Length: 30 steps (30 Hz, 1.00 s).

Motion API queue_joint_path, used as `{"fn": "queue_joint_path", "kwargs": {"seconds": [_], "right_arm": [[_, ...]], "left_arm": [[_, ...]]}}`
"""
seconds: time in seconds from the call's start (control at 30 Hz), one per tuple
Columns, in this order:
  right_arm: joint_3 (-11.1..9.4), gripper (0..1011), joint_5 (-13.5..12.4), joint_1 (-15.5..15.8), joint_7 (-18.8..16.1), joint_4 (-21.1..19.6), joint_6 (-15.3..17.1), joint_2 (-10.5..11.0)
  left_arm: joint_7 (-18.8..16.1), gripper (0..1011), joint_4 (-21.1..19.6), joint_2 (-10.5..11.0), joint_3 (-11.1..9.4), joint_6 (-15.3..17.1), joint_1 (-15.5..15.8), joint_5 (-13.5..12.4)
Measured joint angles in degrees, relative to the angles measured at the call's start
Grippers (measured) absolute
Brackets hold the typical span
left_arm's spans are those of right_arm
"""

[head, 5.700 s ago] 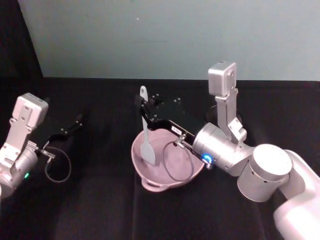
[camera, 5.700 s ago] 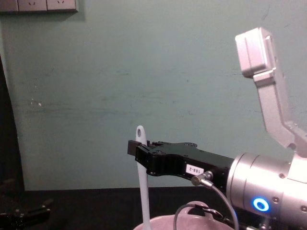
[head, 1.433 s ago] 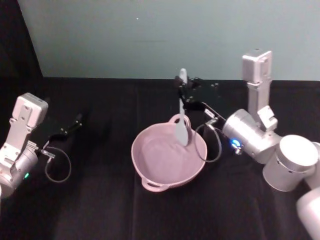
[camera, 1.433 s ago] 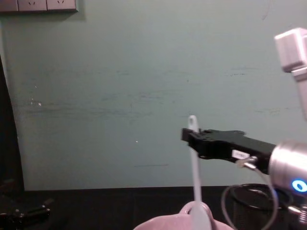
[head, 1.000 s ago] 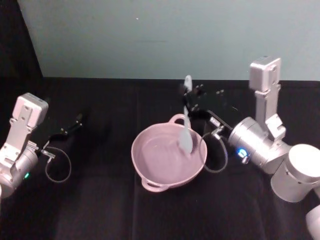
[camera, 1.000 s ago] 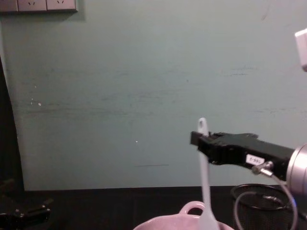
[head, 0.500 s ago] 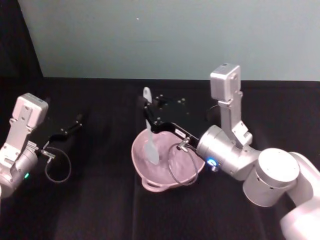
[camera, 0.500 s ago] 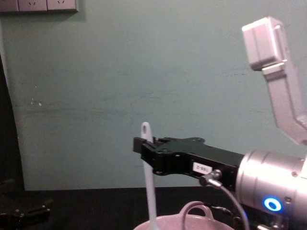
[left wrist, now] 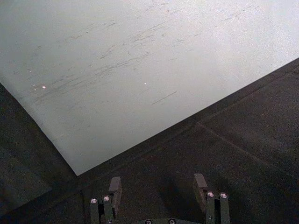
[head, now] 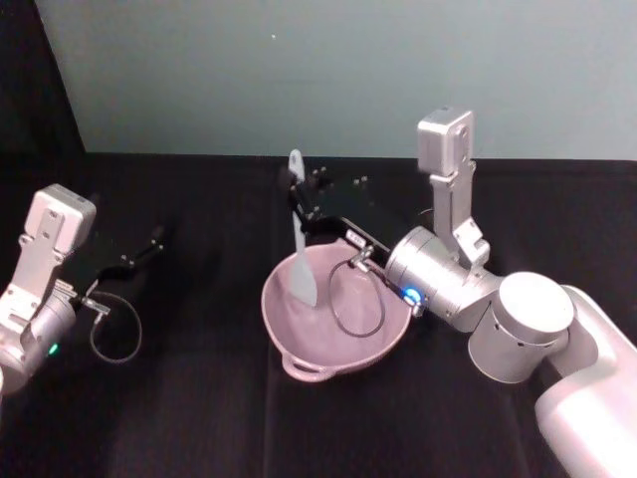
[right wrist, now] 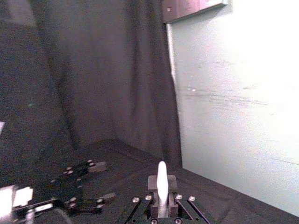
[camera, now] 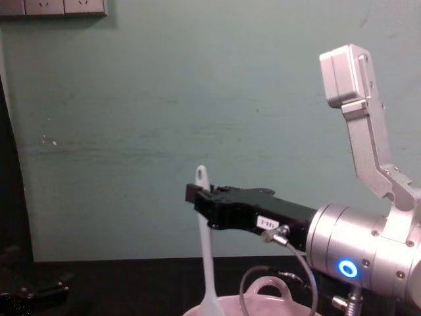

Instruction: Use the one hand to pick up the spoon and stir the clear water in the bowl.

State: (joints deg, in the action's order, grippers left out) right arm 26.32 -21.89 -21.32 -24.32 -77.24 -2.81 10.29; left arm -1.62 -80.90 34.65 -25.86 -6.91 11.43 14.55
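Since 0.5 s ago right gripper [head: 297, 199] nudged spoon [head: 303, 281] rearward | head: one spoon, paddle inside one pink bowl [head: 280, 334]; left gripper [head: 149, 245] parked left | left wrist: jaws apart, empty | right wrist: jaws clamp spoon | chest: spoon upright

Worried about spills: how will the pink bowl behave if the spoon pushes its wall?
The bowl looks wide and low, so it probably slides rather than tips. Its thin wall suggests little weight, so the spoon, upright in the right claw, might shift it. The left claw sits apart.
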Motion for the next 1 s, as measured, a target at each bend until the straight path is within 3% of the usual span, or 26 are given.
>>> {"fn": "queue_joint_path", "kwargs": {"seconds": [0.3, 0.6, 0.77, 1.0], "right_arm": [[-2.6, 120, -0.6, -0.2, 1.4, 0.9, -0.5, 1.1], [-5.1, 120, -0.5, 4.1, 3.0, -5.4, 0.8, 4.8], [-5.3, 120, -0.5, 6.4, 3.0, -8.2, 1.7, 6.0], [-3.6, 120, -0.5, 8.7, 2.4, -11.7, 2.5, 6.2]], "left_arm": [[0.0, 1011, 0.0, 0.0, 0.0, 0.0, 0.0, 0.0], [0.0, 1011, 0.0, 0.0, 0.0, 0.0, 0.0, 0.0], [0.0, 1011, 0.0, 0.0, 0.0, 0.0, 0.0, 0.0], [0.0, 1011, 0.0, 0.0, 0.0, 0.0, 0.0, 0.0]]}}
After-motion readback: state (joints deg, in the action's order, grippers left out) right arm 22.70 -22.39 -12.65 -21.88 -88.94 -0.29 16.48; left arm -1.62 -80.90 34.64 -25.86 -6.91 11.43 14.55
